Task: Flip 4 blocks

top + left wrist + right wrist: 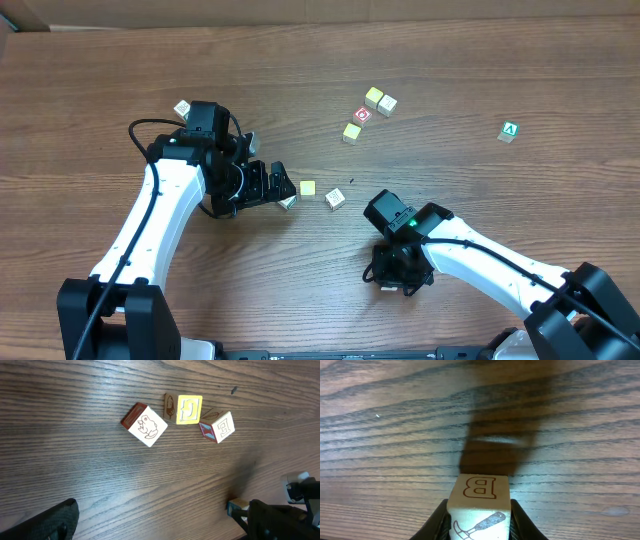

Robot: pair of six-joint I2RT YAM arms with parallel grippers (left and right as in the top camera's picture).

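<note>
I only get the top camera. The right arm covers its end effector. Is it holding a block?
Observer: Yes. The right wrist camera shows the right end effector shut on a wooden block with a letter B on one face.
Child: What else is on it?
Observer: The face next to the B has a drawing of what looks like a hand tool.
Child: And the white block by the left arm?
Observer: On the left wrist camera, that white block has a line drawing of a small animal on its top face.
</note>
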